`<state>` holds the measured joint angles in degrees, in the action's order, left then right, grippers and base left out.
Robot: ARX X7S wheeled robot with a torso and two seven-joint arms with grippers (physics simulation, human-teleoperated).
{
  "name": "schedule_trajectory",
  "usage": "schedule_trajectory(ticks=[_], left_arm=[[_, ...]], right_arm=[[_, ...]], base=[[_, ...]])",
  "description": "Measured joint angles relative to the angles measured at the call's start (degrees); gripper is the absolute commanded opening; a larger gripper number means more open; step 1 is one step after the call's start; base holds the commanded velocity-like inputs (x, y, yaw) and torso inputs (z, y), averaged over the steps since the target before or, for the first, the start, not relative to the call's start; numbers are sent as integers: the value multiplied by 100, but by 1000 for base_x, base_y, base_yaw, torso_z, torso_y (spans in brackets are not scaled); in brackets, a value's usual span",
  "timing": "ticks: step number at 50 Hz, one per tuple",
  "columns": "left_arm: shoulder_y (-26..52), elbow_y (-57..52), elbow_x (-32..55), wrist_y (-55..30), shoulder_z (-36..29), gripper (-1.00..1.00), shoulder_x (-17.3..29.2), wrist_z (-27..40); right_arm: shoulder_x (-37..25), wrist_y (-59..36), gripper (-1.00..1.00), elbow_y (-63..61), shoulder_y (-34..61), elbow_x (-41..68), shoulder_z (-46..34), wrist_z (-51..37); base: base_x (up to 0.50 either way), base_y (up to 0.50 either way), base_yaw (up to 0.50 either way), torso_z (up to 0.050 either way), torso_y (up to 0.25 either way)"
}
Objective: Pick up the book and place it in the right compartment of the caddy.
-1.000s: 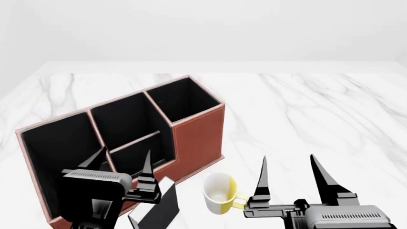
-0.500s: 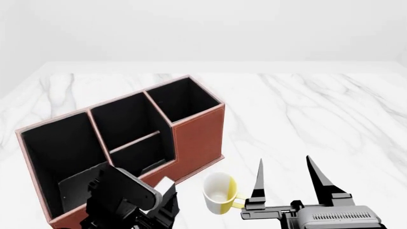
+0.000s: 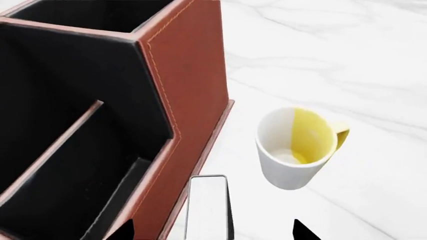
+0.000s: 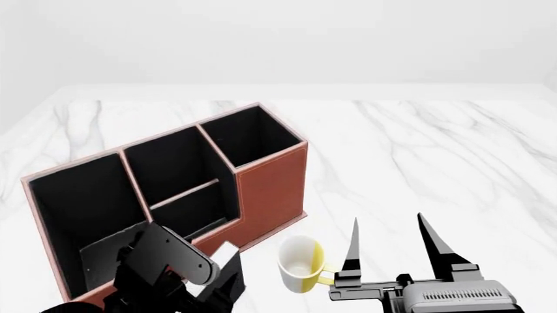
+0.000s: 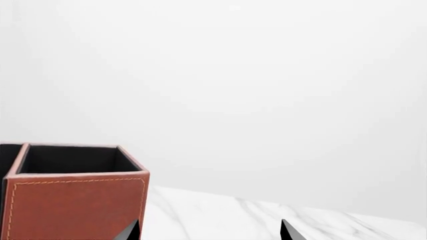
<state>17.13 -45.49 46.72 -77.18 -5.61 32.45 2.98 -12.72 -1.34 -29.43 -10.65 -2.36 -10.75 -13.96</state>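
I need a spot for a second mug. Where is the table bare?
Bare marble runs right of the caddy and beyond the mug, out to the far edge. It is crowded near the front, where book, mug and both grippers cluster.

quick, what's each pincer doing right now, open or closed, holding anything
Left pincer: open, fingertips either side of the book, not yet closed on it.
Right pincer: open, holding nothing.

The book (image 4: 228, 274) stands before the caddy (image 4: 270, 189), with the mug (image 4: 301, 264) to its right
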Motion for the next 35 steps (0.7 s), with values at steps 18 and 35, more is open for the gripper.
schedule_trajectory(ticks=[18, 35], left_arm=[[207, 539, 73, -275, -384, 100, -51, -14], [505, 1436, -126, -433, -770, 100, -265, 169]], right_arm=[[-64, -16, 100, 33, 20, -6, -69, -66], [-116, -19, 100, 81, 38, -12, -145, -120]], base=[[0, 0, 0, 0, 0], [0, 0, 0, 0, 0]])
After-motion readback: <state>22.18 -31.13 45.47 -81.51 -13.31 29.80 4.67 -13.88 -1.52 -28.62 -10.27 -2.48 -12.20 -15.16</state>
